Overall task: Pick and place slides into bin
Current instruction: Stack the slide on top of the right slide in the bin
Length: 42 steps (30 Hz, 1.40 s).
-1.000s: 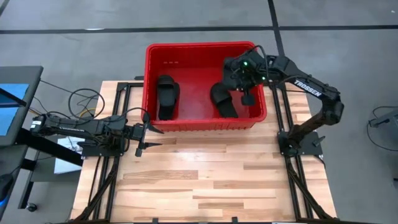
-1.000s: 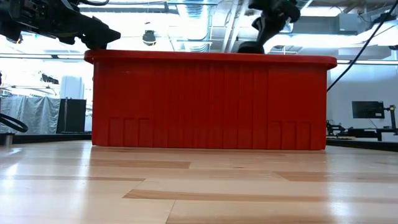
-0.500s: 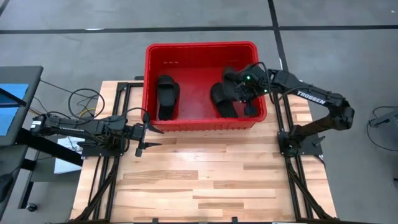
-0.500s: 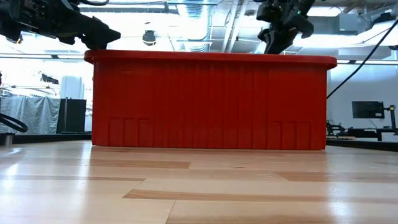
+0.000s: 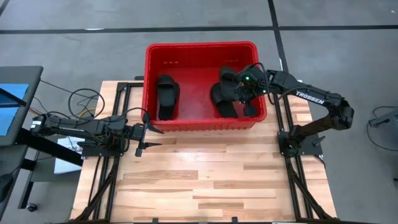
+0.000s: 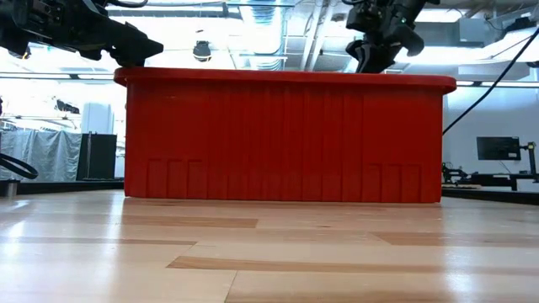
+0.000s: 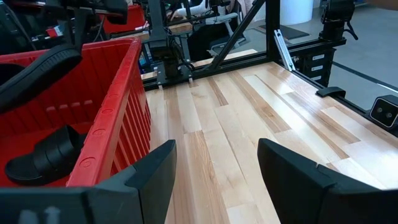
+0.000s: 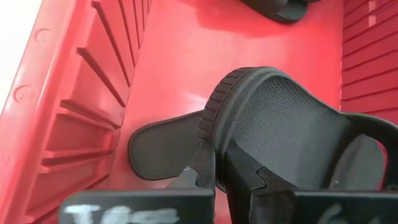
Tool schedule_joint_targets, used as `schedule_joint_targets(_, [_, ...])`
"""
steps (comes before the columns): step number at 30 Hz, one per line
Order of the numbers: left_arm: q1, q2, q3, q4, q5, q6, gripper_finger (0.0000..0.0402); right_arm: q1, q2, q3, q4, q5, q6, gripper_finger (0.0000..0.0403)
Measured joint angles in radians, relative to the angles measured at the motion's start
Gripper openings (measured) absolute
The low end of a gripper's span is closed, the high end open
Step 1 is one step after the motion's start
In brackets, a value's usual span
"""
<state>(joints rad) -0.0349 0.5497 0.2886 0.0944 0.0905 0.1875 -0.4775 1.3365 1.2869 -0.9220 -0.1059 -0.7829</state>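
Slides: two lie on the floor of the red bin (image 5: 152,53), one (image 5: 166,96) at its left, another (image 5: 222,99) at right. The right claw (image 8: 219,177), clenched on a third slide (image 8: 280,121), hangs over the bin; release remains. The left claw (image 7: 214,165) waits released over the bench (image 5: 205,174). A fourth isn't visible.

Right gripper (image 8: 221,177) pinched on the heel edge of a black slide (image 8: 280,134), held above another slide (image 8: 165,149) lying on the red bin floor (image 8: 186,56). A third slide (image 8: 277,7) at upper right.
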Motion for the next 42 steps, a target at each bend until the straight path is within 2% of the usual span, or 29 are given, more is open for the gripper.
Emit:
schedule_joint_targets(26, [0.000,0.000,0.000,0.000,0.000,0.000,0.0219,-0.019,0.000,0.000,0.025,0.000,-0.004,0.0000])
schedule_joint_targets(42, [0.000,0.000,0.000,0.000,0.000,0.000,0.0219,-0.030,0.064,0.002,0.025,-0.002,-0.003,0.0000])
